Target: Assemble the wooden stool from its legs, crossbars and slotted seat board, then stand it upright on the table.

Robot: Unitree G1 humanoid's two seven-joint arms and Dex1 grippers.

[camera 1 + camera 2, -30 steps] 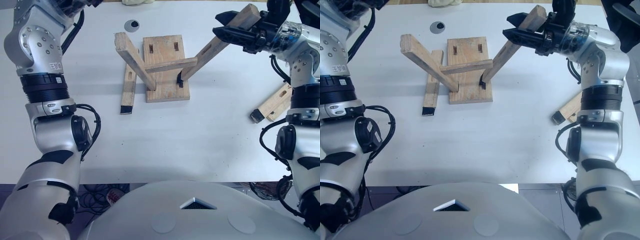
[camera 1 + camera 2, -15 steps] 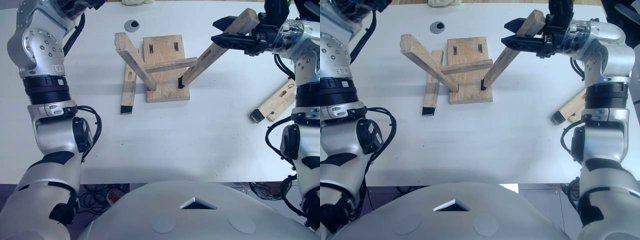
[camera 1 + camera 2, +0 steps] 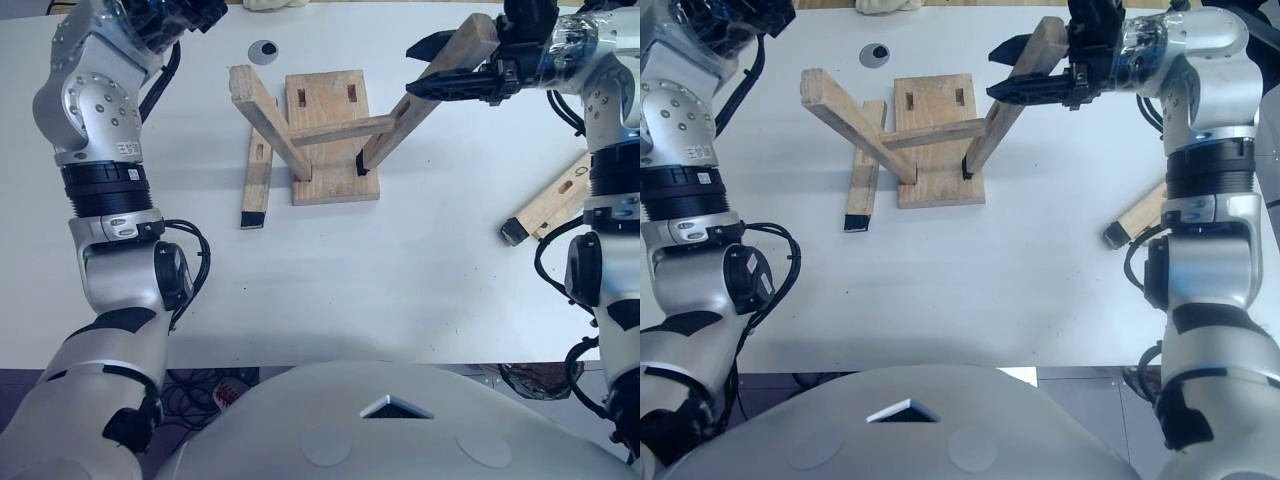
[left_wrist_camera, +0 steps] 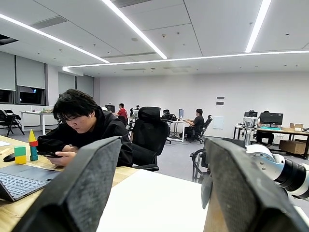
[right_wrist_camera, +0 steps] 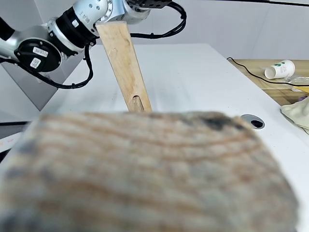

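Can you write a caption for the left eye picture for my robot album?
The robot's right hand holds a tilted stool leg, its black tip on the seat board.

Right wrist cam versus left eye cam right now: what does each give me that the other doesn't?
Right wrist extra: a paper cup on a desk beyond. Left eye extras: the seat board, the crossbar, a leg lying flat beside the board, loose pieces at the table's right, and the right tool clamping the raised leg. Shared: that raised leg, the opposite slanted leg and the round table port.
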